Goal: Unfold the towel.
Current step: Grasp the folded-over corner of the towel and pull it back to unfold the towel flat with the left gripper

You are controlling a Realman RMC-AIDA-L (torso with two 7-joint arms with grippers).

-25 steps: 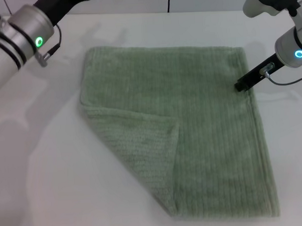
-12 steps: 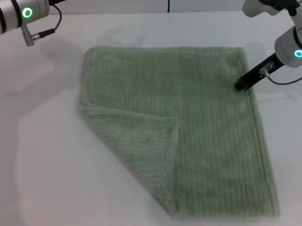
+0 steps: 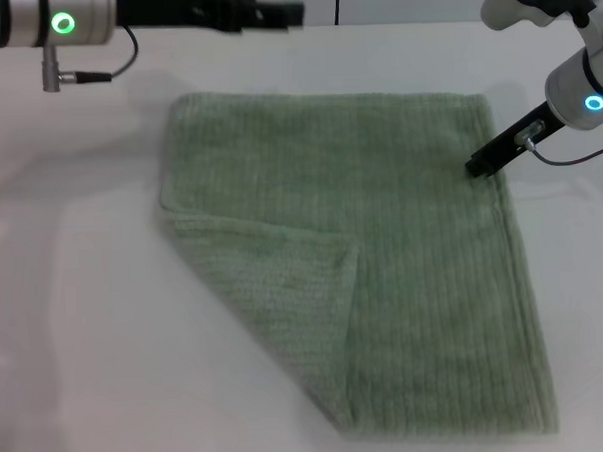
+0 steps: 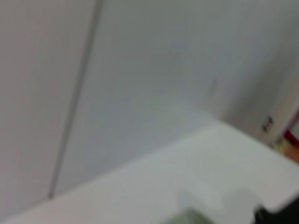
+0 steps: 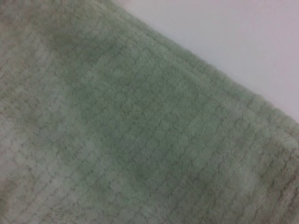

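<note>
The sage-green towel [image 3: 383, 252] lies flat on the white table [image 3: 77, 346], with its near-left corner folded over onto itself as a triangular flap [image 3: 284, 287]. My right gripper [image 3: 476, 167] is low at the towel's right edge, near the far-right corner, touching or just above the cloth. The right wrist view is filled by the towel [image 5: 117, 130] seen close, with bare table [image 5: 233, 42] beyond its edge. My left gripper [image 3: 272, 13] is stretched out above the table behind the towel's far edge, apart from the cloth. The left wrist view shows only a sliver of the towel [image 4: 191, 218].
A pale wall with a dark vertical seam [image 3: 338, 4] stands behind the table. The left wrist view looks at this wall [image 4: 140, 70] and the table's far part [image 4: 154, 186]. Bare table lies to the left of the towel and to its right [image 3: 584, 274].
My left arm has swung from the left side to the right along the far edge, bringing its gripper into view behind the towel. The right gripper and the towel have stayed put.
</note>
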